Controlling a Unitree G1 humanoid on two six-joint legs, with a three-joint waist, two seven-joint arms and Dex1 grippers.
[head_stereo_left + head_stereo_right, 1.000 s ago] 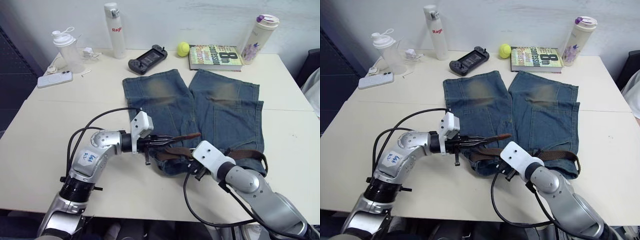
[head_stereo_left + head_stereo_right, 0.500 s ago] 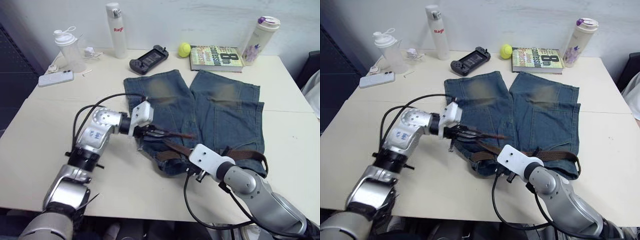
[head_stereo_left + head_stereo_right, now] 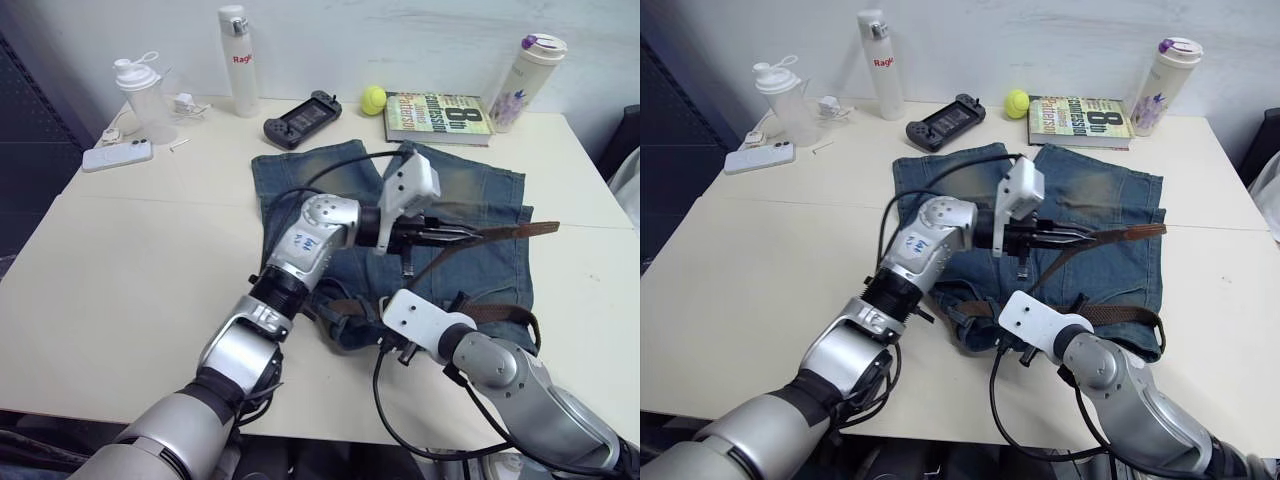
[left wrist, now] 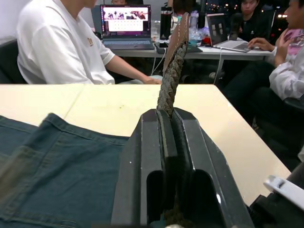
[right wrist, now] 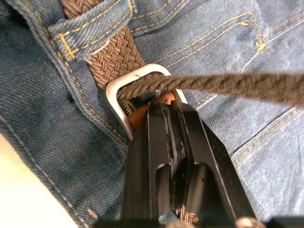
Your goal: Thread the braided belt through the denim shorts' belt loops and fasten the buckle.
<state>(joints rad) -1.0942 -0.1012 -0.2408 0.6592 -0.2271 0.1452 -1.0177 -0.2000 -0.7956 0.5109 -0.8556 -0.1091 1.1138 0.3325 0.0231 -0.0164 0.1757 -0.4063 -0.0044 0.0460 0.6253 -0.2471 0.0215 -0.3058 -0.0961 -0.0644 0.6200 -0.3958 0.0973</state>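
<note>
1. Blue denim shorts flat on the tabletop, waistband toward the robot, legs toward the far edge.
2. Brown belt already lying along the waistband under at least one loop; judged threaded as far as visible.
3. Free tail of the belt passed through the silver buckle and stretched taut, lifted above the right leg of the shorts.
4. Left claw closed tight on that tail, tip poking out beyond the fingers.
5. Right claw closed at the buckle, apparently steadying the frame; exact hold hard to tell.
6. Left to do, by judgement: seat the prong in the weave, lay the tail flat.
7. Count: one belt, one buckle, one pair of shorts, two claws.
</note>
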